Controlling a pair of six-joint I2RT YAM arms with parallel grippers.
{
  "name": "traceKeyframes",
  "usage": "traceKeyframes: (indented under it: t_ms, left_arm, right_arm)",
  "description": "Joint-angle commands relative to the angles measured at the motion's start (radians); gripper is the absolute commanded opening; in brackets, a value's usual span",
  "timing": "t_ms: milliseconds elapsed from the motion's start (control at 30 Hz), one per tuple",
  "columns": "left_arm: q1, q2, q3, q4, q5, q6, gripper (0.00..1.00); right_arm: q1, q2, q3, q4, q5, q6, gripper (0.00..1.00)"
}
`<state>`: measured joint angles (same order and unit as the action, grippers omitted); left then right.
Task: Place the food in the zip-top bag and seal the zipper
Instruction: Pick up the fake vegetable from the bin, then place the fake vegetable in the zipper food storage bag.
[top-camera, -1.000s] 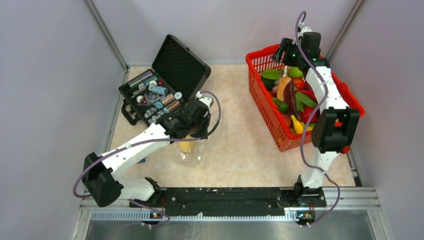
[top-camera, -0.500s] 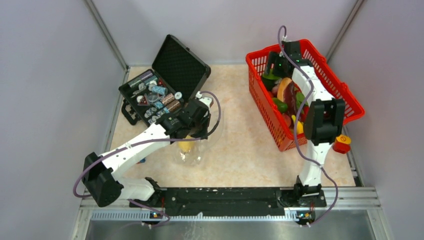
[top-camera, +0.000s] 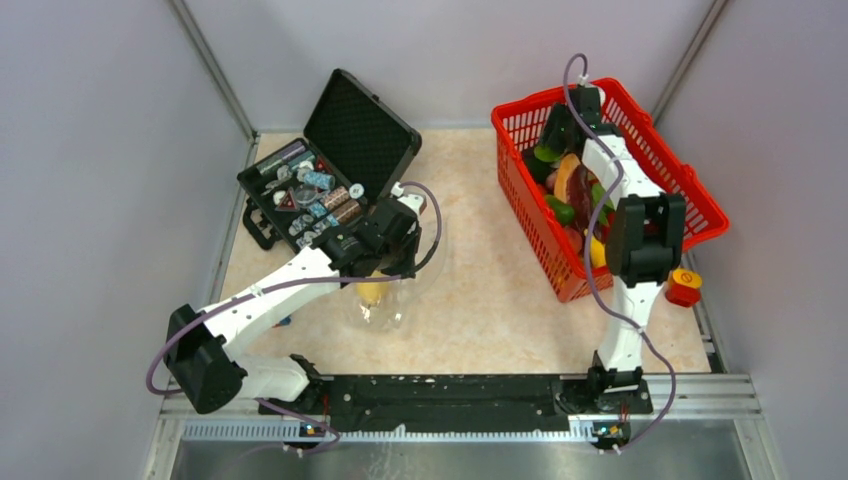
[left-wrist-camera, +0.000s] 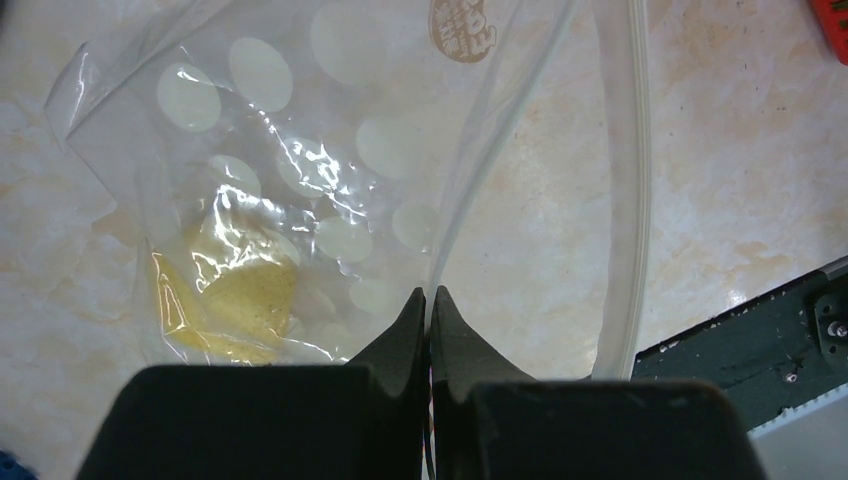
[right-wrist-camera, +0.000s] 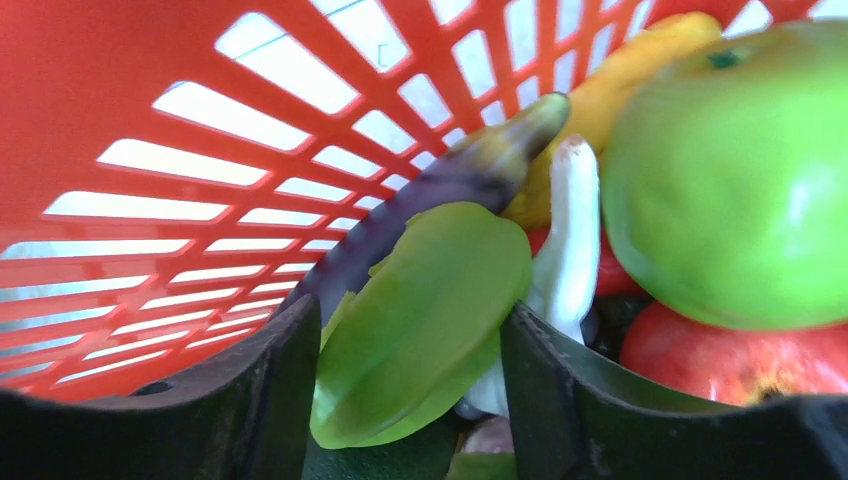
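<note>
Right wrist view first: the right gripper (right-wrist-camera: 410, 308) has its jaws spread, one on each side of a flat green piece (right-wrist-camera: 430, 290) of the food. Both inner faces sit at its edges, but I cannot tell whether they already bite or only bracket it. Just behind it lie a purple eggplant (right-wrist-camera: 440, 180) and a white stalk-like piece (right-wrist-camera: 572, 230). A large green apple (right-wrist-camera: 730, 170) crowds the right, and the red basket (right-wrist-camera: 130, 60) wall is close on the left. Left wrist view: the left gripper (left-wrist-camera: 428, 300) has its jaws pressed together, pinching one lip of the zip-top bag (left-wrist-camera: 300, 120) and holding the mouth agape. The zipper (left-wrist-camera: 632, 180) strip curves away to the right, unsealed. One yellow piece (left-wrist-camera: 245, 300) already sits in the bag's bottom corner, and the bag lies on the marbled table (left-wrist-camera: 740, 150), well apart from the basket. Step in hand, as I judge it — taking the green piece out of the basket. To do it well, close squarely across the broad middle, since glossy plastic will likely slip from a tip-only hold. Lift straight up so the eggplant and stalk are not dragged along, and clear the basket rim before swinging over. The left hold should stay high — a sagging lip would narrow the target.
</note>
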<state>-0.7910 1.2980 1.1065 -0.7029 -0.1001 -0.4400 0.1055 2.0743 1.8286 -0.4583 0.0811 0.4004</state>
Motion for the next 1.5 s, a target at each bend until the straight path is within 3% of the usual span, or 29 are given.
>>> traceKeyframes:
  t_ms: [0, 67, 133, 200, 467, 867, 1067, 1167, 1333, 1467]
  left_arm:
    - [0.003, -0.025, -0.005, 0.02, -0.026, -0.002, 0.0]
    - [0.003, -0.022, -0.003, 0.016, -0.023, -0.002, 0.0]
    - [0.003, -0.024, -0.003, 0.017, -0.021, -0.003, 0.0]
    - [0.003, -0.027, -0.005, 0.02, -0.02, -0.004, 0.0]
    - [0.003, -0.03, -0.007, 0.023, -0.009, -0.003, 0.0]
    - [0.003, -0.05, -0.021, 0.03, -0.01, -0.011, 0.0]
    - [0.002, -0.048, -0.02, 0.037, -0.005, -0.012, 0.0]
    - [0.003, -0.048, -0.022, 0.039, -0.003, -0.014, 0.0]
    - [0.003, -0.054, -0.022, 0.046, -0.016, -0.022, 0.0]
    - [0.002, -0.067, -0.023, 0.065, -0.022, -0.032, 0.0]
  right_arm:
    - [0.003, -0.046, -0.099, 0.208, -0.012, 0.115, 0.49]
    - [-0.001, -0.069, -0.12, 0.236, -0.04, 0.124, 0.38]
    - [-0.002, -0.1, -0.146, 0.266, -0.057, 0.121, 0.36]
    - [-0.003, -0.149, -0.195, 0.327, -0.076, 0.109, 0.25]
    - [-0.005, -0.282, -0.302, 0.42, -0.12, 0.061, 0.0]
    - [-0.037, -0.474, -0.397, 0.584, -0.199, 0.03, 0.0]
    - [-0.062, -0.545, -0.409, 0.579, -0.239, 0.007, 0.0]
    - [-0.07, -0.582, -0.415, 0.552, -0.322, -0.006, 0.0]
    - [-0.069, -0.742, -0.542, 0.572, -0.599, 0.049, 0.0]
    - [-0.032, -0.901, -0.688, 0.568, -0.649, 0.115, 0.0]
